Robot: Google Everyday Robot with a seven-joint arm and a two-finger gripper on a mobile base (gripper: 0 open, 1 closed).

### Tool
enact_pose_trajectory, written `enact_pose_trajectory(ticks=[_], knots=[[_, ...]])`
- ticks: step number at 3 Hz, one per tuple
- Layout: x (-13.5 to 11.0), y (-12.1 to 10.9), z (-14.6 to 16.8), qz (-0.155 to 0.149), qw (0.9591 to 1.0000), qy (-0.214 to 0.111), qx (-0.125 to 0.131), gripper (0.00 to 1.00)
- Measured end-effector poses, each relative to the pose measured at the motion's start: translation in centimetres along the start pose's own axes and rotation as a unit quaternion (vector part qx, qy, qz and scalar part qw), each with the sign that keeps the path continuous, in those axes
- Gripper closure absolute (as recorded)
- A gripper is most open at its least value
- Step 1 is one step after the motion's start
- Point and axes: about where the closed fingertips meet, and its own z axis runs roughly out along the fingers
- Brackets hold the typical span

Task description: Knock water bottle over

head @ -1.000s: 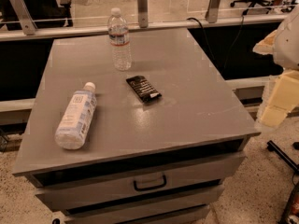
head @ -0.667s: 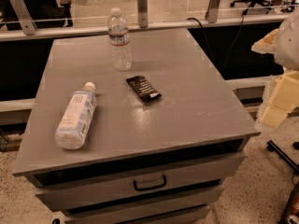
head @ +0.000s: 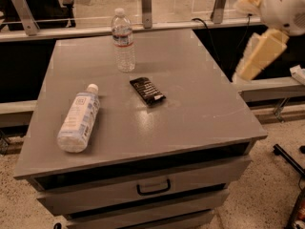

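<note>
Grey tabletop (head: 200, 104) on a cabinet, filling most of the view. One drawer (head: 143, 187) below the front edge, more drawer fronts under it.

White arm (head: 286, 4) at upper right, off the tabletop's right side and above its level. Claw (head: 261, 46) there too, cream-coloured, angled down and left, past the far right corner. It touches nothing. It is wide open.

Fat bottle (head: 78, 118) lying on its side at the left of the tabletop. White cap toward the back, base toward the front left corner, wide pale label facing up.

Water bottle (head: 123, 41) standing upright near the back edge, left of centre. Slim, clear, ribbed, white cap on top, narrow white band with a red stripe near the shoulder. Well apart from the claw, with the back right part of the tabletop between them.

Black packet (head: 147, 90) flat near the middle, in front of the water bottle and slightly to its right, turned diagonally. Apart from both bottles.

Dark handle (head: 153, 187) centred on the drawer.
</note>
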Motion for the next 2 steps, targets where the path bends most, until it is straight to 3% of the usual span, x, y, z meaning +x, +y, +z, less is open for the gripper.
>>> enact_pose_trajectory(ticks=[1, 2], knots=[[-5.4, -6.37, 2.12, -0.027, 0.9973, -0.057, 0.038, 0.0], [-5.35, -6.29, 2.18, -0.027, 0.9974, -0.057, 0.037, 0.0]])
